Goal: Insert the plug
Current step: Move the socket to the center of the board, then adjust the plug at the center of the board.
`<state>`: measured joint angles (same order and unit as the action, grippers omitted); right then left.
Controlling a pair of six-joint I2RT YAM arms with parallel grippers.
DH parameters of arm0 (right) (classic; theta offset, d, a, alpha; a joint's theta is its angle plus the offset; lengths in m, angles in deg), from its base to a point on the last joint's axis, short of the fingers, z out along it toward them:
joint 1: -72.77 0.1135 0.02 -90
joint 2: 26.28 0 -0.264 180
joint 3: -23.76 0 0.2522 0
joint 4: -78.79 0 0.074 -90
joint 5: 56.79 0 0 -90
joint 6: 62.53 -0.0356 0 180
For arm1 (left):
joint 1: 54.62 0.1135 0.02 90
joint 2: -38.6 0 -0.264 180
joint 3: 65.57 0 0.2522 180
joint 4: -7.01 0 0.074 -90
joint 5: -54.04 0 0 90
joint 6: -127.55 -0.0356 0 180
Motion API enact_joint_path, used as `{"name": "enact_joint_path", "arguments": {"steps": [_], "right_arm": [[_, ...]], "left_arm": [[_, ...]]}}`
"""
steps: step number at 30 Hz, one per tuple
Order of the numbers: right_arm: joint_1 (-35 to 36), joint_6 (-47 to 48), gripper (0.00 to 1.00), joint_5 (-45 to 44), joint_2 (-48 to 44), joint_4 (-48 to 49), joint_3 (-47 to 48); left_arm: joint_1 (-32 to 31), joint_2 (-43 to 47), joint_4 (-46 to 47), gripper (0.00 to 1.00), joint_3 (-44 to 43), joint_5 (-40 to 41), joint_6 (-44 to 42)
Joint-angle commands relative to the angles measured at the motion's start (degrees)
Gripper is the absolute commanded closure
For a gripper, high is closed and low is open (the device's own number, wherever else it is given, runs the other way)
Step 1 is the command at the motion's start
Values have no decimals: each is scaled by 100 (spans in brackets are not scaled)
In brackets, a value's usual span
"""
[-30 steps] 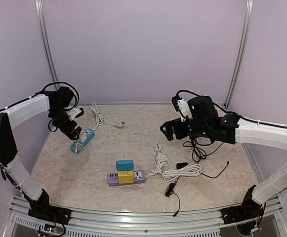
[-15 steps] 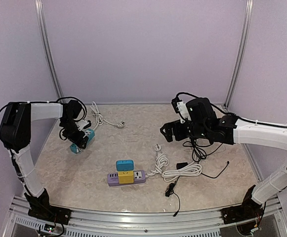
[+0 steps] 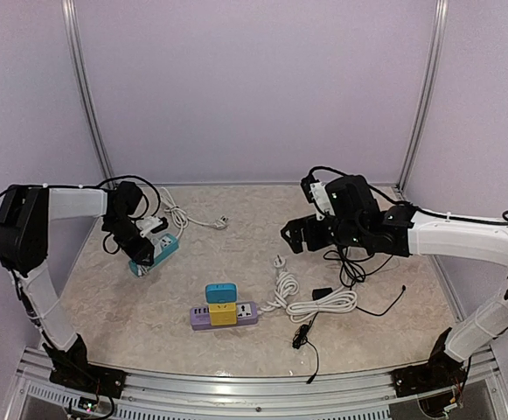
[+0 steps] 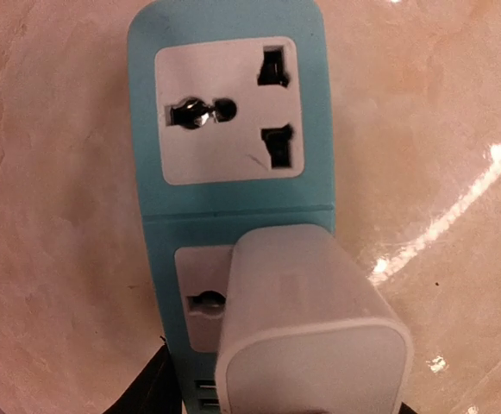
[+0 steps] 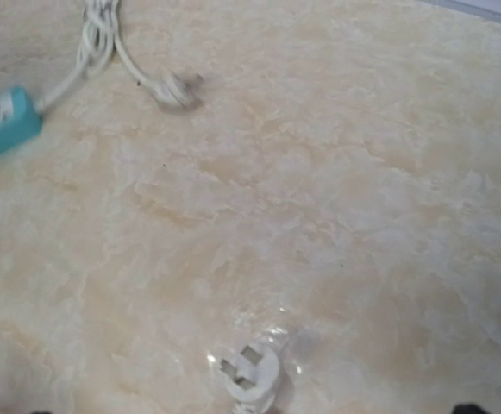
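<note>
On the marble-patterned desk (image 3: 367, 341), the white cube plug (image 4: 310, 345) sits on the second socket of the teal plastic power strip (image 4: 233, 52). At the strip, the left claw (image 3: 142, 256): grip cannot be told. Well right of it, the right claw (image 3: 293, 234): released.

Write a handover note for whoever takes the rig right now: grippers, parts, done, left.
Left gripper: low over the teal power strip; can't tell whether it is open or shut.
Right gripper: open, empty, raised over mid-table.
White adapter: sits over the strip's lower socket; the upper socket is free. Can't tell whether the adapter is fully seated.
A loose white plug lies on the table below the right wrist camera.
Done: adapter is at the socket.
Left: confirm it is seated, press home if needed, release.
</note>
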<state>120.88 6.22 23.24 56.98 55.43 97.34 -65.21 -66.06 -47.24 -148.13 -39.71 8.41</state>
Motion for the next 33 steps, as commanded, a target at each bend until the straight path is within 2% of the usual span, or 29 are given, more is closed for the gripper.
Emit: {"name": "enact_joint_path", "arguments": {"steps": [1,10,14,19,23,28,31,33], "right_arm": [[-4,-131,0,146,32,219,-80],[4,-226,0,431,-35,318,-211],[-6,-162,0,424,-28,150,-242],[-4,-157,0,-128,-259,-453,-208],[1,-506,0,-420,-826,-583,-554],[-74,-910,1,-246,-1063,-1797,-486],[-333,-1231,8,-216,-682,-2682,-109],[-395,-1111,13,-192,-207,-3113,213]], "left_arm": [[-395,242,-878,52,652,-567,-1287],[-798,833,-1239,52,1258,-362,-2665],[-768,834,-1591,39,974,-340,-2916],[-664,1076,-1610,16,485,-194,-2826],[-501,1207,-2038,6,-186,-398,-2656],[-529,1540,-2184,5,-387,-286,-2456],[-532,1816,-2108,5,-471,-258,-2141],[-534,1992,-2043,5,-534,-242,-1875]]}}
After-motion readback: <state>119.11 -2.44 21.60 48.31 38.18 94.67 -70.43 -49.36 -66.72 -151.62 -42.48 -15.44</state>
